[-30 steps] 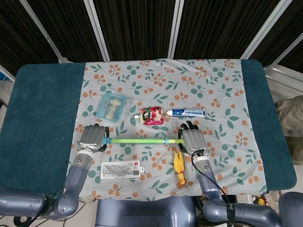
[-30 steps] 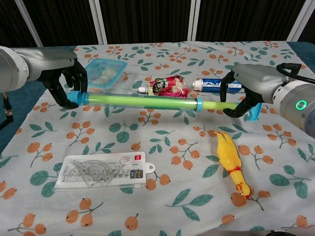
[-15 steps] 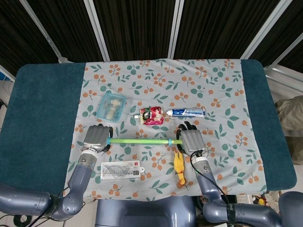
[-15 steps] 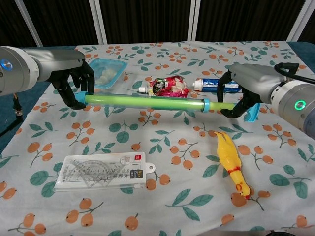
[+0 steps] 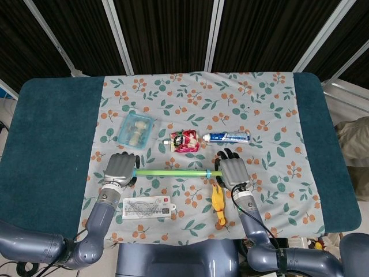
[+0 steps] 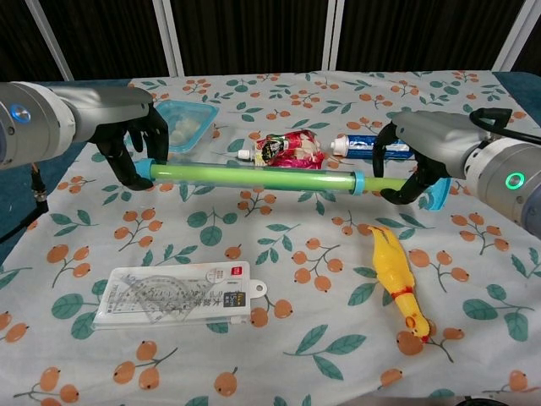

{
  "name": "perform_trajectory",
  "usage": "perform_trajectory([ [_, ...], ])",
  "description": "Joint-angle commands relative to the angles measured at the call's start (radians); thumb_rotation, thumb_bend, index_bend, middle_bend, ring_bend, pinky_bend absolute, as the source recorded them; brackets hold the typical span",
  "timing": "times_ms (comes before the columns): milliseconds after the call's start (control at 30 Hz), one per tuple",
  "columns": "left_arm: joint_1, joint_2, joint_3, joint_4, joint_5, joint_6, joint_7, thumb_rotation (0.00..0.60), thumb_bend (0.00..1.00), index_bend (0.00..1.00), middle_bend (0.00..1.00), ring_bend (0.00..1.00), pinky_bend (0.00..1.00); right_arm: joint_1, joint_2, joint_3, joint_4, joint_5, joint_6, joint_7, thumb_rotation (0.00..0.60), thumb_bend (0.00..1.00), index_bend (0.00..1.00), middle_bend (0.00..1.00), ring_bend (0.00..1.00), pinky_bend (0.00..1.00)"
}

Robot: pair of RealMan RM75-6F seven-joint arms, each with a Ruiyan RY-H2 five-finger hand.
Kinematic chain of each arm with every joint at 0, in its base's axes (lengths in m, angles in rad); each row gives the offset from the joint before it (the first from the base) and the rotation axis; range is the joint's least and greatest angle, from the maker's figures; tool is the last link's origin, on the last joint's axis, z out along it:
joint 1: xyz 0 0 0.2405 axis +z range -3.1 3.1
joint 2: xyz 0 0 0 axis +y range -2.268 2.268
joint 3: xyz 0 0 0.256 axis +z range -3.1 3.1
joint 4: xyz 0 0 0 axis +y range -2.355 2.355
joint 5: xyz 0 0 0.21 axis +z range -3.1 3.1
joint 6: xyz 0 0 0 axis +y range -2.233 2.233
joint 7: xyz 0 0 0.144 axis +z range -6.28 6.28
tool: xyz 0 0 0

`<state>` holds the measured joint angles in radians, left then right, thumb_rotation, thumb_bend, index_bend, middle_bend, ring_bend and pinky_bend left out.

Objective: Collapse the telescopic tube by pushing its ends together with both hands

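Observation:
A green telescopic tube [image 5: 172,172] [image 6: 254,176] with blue collars hangs level above the cloth between my two hands. My left hand [image 5: 119,168] [image 6: 135,148] grips its left end, fingers curled round the blue cap. My right hand [image 5: 233,172] [image 6: 420,156] holds the thin right end, fingers wrapped about it, and a blue end piece [image 6: 438,196] shows below the palm. The blue collar [image 6: 358,182] sits close to the right hand. Only a short length of the thinner inner section shows between collar and hand.
On the floral cloth [image 5: 271,115] lie a clear ruler set [image 6: 179,296], a yellow rubber chicken [image 6: 396,279], a red snack packet [image 6: 292,150], a toothpaste tube [image 5: 227,137] and a blue lidded box [image 5: 136,129]. Dark teal table edges [image 5: 52,138] flank the cloth.
My left hand has pushed the tube's left end rightward. The tube has grown shorter, and the blue collar has slid closer to the right hand.

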<state>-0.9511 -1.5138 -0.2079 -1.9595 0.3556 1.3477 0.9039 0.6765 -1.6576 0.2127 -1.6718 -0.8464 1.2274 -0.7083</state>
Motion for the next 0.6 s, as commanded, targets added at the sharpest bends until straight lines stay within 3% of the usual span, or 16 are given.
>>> perform_trajectory([
  [33, 0.002, 0.018, 0.004, -0.008, -0.012, -0.001, 0.007, 0.600, 0.20, 0.27, 0.15, 0.13, 0.20, 0.001, 0.016, 0.000, -0.009, 0.028, -0.007, -0.019, 0.600, 0.21, 0.25, 0.03, 0.03, 0.19],
  [100, 0.007, 0.032, 0.005, -0.013, -0.011, -0.001, 0.002, 0.600, 0.18, 0.20, 0.13, 0.12, 0.19, 0.003, 0.026, 0.005, -0.015, 0.049, -0.008, -0.031, 0.600, 0.18, 0.16, 0.01, 0.02, 0.19],
  [200, 0.022, 0.059, 0.011, -0.025, -0.001, -0.002, -0.015, 0.600, 0.18, 0.08, 0.12, 0.11, 0.18, 0.004, 0.039, 0.010, -0.023, 0.073, -0.002, -0.045, 0.600, 0.16, 0.12, 0.01, 0.02, 0.19],
  [367, 0.066, 0.112, 0.028, -0.067, 0.048, 0.001, -0.074, 0.600, 0.18, 0.07, 0.12, 0.10, 0.18, -0.012, 0.078, -0.001, -0.042, 0.056, 0.013, -0.033, 0.600, 0.15, 0.12, 0.01, 0.02, 0.19],
  [467, 0.119, 0.167, 0.059, -0.117, 0.142, 0.005, -0.145, 0.600, 0.18, 0.07, 0.12, 0.10, 0.17, -0.038, 0.127, -0.018, -0.068, 0.017, 0.027, -0.004, 0.600, 0.15, 0.12, 0.01, 0.02, 0.19],
  [600, 0.234, 0.274, 0.147, -0.181, 0.382, 0.035, -0.284, 0.600, 0.18, 0.07, 0.12, 0.10, 0.17, -0.101, 0.232, -0.054, -0.124, -0.066, 0.057, 0.079, 0.600, 0.14, 0.12, 0.01, 0.02, 0.19],
])
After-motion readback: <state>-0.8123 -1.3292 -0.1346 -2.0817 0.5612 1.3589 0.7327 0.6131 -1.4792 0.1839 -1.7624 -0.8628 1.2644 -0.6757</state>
